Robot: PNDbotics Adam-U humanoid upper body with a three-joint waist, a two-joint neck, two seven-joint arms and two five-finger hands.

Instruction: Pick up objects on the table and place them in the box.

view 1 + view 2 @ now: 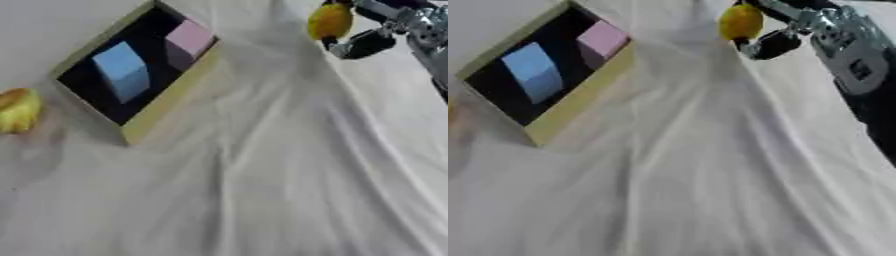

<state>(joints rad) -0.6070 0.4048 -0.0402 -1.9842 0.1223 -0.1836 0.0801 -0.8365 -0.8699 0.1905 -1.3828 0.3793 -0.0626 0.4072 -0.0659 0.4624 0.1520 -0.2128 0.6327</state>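
Pinching yellow object, right hand (upper right), box well apart, wrinkled cloth between

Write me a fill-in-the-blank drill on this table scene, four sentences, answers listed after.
1. The right hand is shut on a small ____ object near the top of the view.
2. Inside the box lie a blue block and a ____ block.
3. A second yellow thing lies on the cloth, ____ the box.
4. The robot's ____ hand shows in neither view.

Missing words: yellow; pink; outside; left
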